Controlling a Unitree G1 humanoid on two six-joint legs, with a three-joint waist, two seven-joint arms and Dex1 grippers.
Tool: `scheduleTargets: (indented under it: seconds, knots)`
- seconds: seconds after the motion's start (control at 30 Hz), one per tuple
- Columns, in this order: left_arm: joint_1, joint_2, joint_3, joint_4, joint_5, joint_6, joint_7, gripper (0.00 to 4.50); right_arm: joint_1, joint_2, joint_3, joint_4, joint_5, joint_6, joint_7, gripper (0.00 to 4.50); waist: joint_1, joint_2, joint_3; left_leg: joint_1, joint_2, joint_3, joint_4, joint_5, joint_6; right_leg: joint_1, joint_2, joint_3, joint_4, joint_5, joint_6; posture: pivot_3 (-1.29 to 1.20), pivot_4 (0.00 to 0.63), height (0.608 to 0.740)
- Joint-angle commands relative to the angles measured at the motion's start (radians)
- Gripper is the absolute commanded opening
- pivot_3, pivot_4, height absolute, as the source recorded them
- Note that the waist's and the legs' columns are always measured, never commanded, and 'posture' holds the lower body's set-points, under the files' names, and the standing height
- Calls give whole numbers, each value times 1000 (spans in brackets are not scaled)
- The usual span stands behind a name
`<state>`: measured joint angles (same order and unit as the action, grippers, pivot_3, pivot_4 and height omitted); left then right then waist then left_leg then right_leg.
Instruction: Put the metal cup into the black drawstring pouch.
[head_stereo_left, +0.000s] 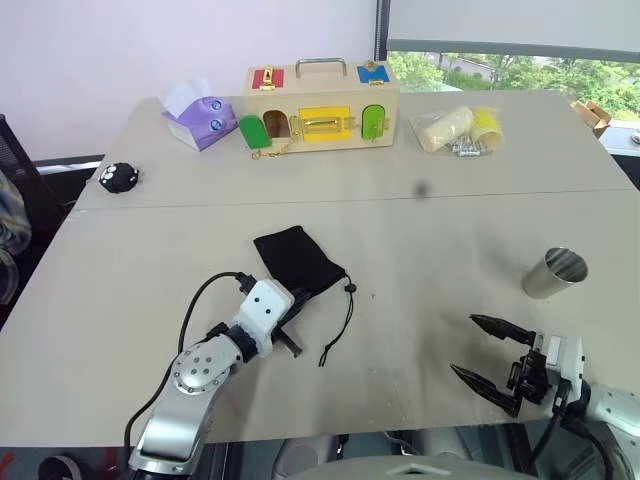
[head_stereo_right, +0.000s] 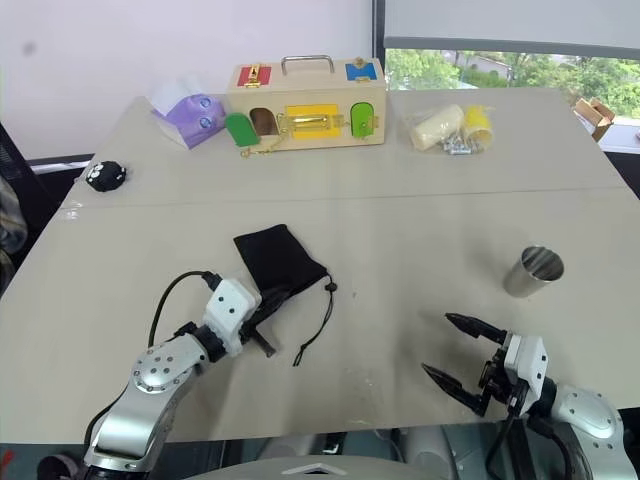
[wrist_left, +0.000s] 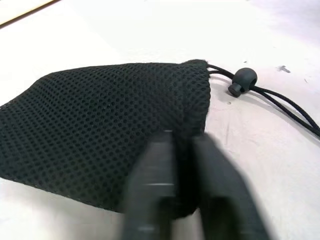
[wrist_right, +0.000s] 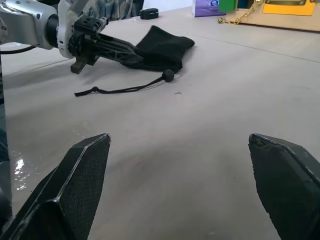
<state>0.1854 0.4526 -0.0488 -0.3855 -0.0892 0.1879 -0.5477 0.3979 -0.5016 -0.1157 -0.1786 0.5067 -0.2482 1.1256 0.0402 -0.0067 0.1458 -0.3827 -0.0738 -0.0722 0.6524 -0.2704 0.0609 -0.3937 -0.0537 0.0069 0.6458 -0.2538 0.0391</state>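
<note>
The black drawstring pouch (head_stereo_left: 295, 258) lies flat on the table just left of centre, its cord and bead (head_stereo_left: 349, 288) trailing toward the near edge. My left gripper (head_stereo_left: 297, 303) is at the pouch's near corner; in the left wrist view its fingers (wrist_left: 160, 165) are pressed together on the mesh fabric (wrist_left: 100, 120) by the mouth. The metal cup (head_stereo_left: 553, 273) stands upright at the right, apart from both grippers. Nearer than the cup, my right gripper (head_stereo_left: 462, 344) hangs low over the table's near edge, open and holding nothing.
Along the far edge stand a wooden latch box (head_stereo_left: 320, 105), a purple tissue pack (head_stereo_left: 200, 118) and bagged items (head_stereo_left: 460, 130). A small black round toy (head_stereo_left: 120, 176) sits at the far left. A seam crosses the table (head_stereo_left: 430, 240) behind the pouch.
</note>
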Motion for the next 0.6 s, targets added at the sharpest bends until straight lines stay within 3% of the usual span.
scheduleTargets:
  seconds: [0.03, 0.33, 0.47, 0.6]
  knots:
    - [-16, -26, 28, -24, -54, 13, 12, 45, -12, -1, -26, -34, 15, -18, -16, 4500, 0, 0, 0, 0, 0, 0, 0, 0, 0, 0, 0, 0, 0, 0, 0, 0, 150, 740]
    - [-159, -129, 143, -80, -337, 255, 64, 45, -205, -83, -119, -128, 27, 92, -156, 4500, -2, 0, 0, 0, 0, 0, 2, 0, 0, 0, 1, 0, 2, 0, 0, 0, 150, 740]
    - [-253, -171, 219, -77, -513, 378, 107, 45, -297, -200, -162, -131, -37, 236, -243, 4500, 1, -1, 0, -1, 0, 0, 3, 3, -5, 0, 1, -1, 3, 0, 0, 0, 150, 740]
    - [-296, -183, 278, -69, -643, 446, 129, 45, -321, -291, -176, -100, -121, 261, -250, 4500, -1, -1, 0, -1, -1, 0, 3, 3, -6, 0, 1, -1, 5, 0, 0, 0, 150, 740]
